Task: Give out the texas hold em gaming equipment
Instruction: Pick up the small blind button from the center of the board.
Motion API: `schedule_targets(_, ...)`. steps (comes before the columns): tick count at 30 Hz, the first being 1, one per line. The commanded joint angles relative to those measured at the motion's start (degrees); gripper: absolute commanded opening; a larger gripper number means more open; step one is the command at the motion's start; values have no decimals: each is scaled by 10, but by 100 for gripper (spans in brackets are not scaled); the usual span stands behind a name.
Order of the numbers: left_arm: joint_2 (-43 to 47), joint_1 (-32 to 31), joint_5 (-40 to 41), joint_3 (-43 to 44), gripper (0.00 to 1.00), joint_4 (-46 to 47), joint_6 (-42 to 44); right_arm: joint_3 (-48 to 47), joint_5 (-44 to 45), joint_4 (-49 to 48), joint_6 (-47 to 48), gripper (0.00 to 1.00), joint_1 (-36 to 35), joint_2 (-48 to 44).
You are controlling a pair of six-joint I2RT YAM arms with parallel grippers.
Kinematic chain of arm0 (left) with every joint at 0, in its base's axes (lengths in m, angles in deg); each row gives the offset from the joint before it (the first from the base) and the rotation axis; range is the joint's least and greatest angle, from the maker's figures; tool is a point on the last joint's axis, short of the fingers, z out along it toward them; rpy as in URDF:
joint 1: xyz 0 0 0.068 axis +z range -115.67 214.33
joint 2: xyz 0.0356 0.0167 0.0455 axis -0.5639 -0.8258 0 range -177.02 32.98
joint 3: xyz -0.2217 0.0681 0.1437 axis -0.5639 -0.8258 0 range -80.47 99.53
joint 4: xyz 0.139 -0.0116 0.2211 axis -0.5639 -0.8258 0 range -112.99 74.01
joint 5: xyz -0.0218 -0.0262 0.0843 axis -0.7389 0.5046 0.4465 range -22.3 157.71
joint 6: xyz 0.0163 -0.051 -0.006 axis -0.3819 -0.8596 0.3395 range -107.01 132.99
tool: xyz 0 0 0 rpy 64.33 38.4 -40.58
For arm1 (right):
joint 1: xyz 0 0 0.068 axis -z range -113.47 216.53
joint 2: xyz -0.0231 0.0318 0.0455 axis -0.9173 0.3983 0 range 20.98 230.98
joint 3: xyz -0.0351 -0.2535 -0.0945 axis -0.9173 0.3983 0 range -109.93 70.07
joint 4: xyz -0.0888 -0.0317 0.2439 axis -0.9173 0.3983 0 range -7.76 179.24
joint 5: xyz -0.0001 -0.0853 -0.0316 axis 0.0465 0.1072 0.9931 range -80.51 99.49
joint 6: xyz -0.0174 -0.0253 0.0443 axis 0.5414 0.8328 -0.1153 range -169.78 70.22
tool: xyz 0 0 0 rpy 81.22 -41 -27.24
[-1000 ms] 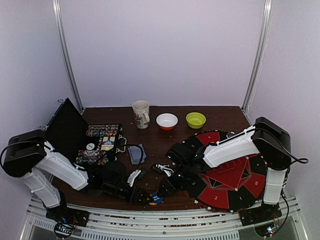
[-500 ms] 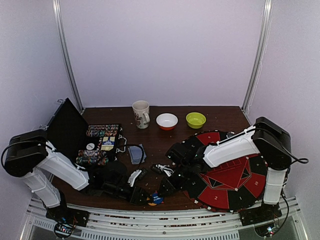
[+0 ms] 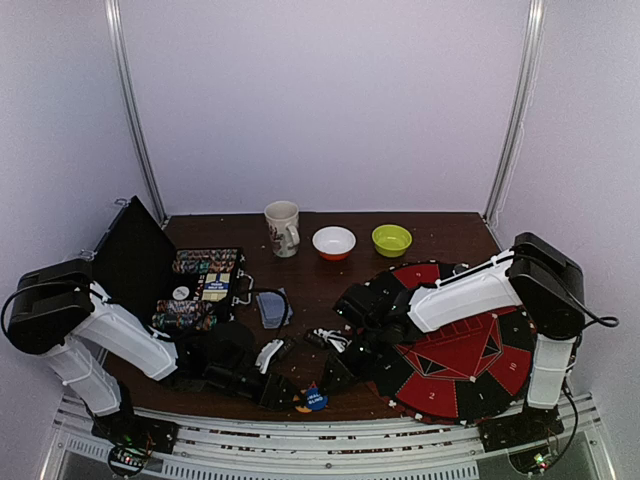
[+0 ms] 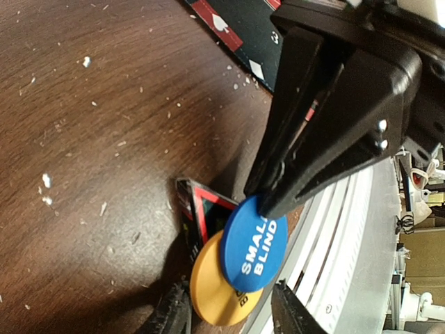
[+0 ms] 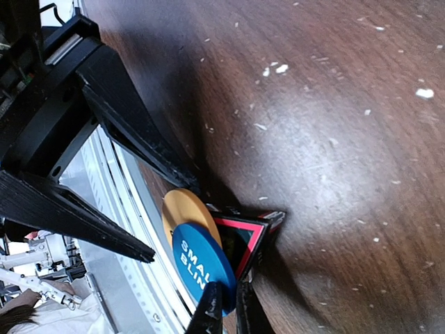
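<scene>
At the near edge of the table (image 3: 440,228), between the two arms, three game pieces lie stacked together: an orange disc (image 4: 217,291) at the bottom, a blue disc (image 4: 254,243) printed SMALL BLIND overlapping it, and a black triangular marker (image 4: 201,214) with a red edge, partly tucked under both. The right gripper (image 5: 224,298) comes down onto the pile from the far side. Its fingers are pressed almost together on the rim of the blue disc, pinching it. The left gripper (image 3: 278,388) lies low on the table just beside the pile on its left. Its fingers are spread apart, pointing at the discs and gripping nothing. Further back on the left an open black case (image 3: 135,250) holds rows of coloured chips (image 3: 186,314). A small stack of blue-grey playing cards (image 3: 272,308) lies on the table just to the right of the case. A round red-and-black board (image 3: 470,360) lies under the right arm. A cream mug (image 3: 282,228), a white bowl (image 3: 334,241) and a green bowl (image 3: 391,239) stand in a row near the back wall, well apart from the pile.
</scene>
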Motion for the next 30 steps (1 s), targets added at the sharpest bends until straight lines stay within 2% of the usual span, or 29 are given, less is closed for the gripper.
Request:
schedule_targets(1, 3, -3, 6, -4, 42, -46, 11, 12, 34, 53, 10, 0, 16, -5)
schedule_targets(21, 5, -2, 23, 31, 45, -98, 47, 34, -75, -12, -36, 0, 68, -51)
schedule_targets(30, 3, -3, 29, 49, 45, -130, 68, 28, -89, -7, -37, 0, 92, -59)
